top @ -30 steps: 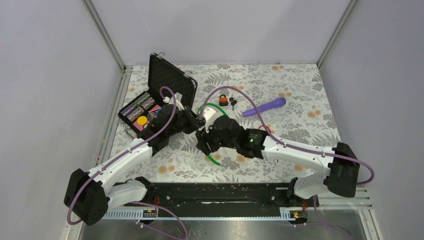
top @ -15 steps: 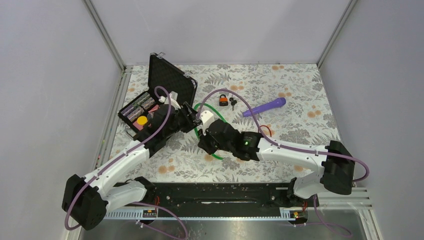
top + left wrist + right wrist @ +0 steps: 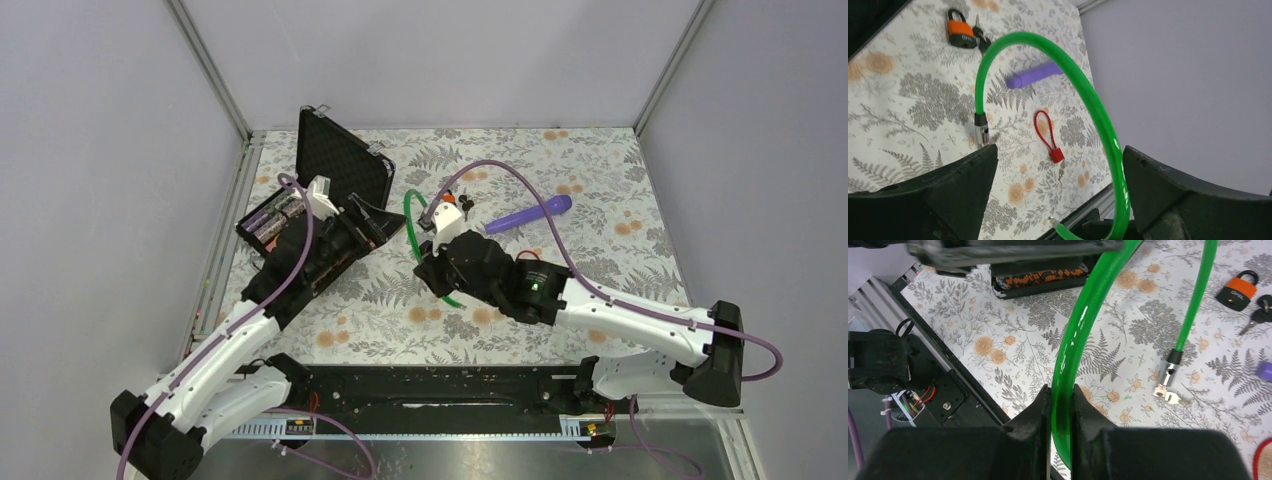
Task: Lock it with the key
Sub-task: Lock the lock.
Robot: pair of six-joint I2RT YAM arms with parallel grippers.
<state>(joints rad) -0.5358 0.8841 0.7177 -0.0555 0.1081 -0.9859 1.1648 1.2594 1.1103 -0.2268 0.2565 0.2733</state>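
The right hand (image 3: 1060,405) clamps the green cable lock (image 3: 1073,340) at frame centre, loop upright, probably so its metal end (image 3: 1168,385) is reachable. The left hand (image 3: 1055,162) gapes wide, empty.

Your left arm (image 3: 235,335): base at the near left, white links running up and away from it, a purple hose looped over the dark wrist (image 3: 318,250). Your left gripper (image 3: 1059,152): jaws spread wide, both black fingers (image 3: 943,192) framing the bottom of the wrist view, gripping nothing. Your right arm (image 3: 625,318): base at the near right, elbow low at the far right, forearm reaching leftward toward the other arm, a green light lit near its wrist (image 3: 530,288). Your right gripper (image 3: 1062,402): fingers nearly together, pinched on the green cable lock (image 3: 1075,335), which rises straight out between them.
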